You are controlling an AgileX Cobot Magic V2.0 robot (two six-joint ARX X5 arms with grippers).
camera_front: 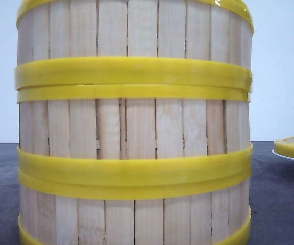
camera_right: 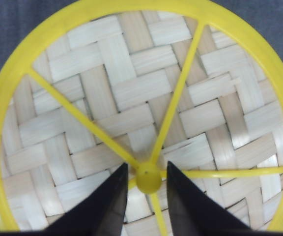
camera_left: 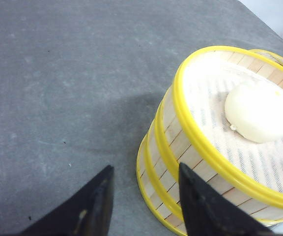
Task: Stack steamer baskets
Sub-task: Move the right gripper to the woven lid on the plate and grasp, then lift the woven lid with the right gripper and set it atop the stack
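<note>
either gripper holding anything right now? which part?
Left gripper is open beside the stacked steamer baskets, holding nothing. Right gripper straddles the lid's centre knob; contact can't be confirmed.

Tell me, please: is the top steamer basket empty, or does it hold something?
Not empty. In the left wrist view, the top steamer basket is uncovered and holds one white round bun on its floor.

Bright even light; soft shadows; wrist views perhaps slightly blurred.
</note>
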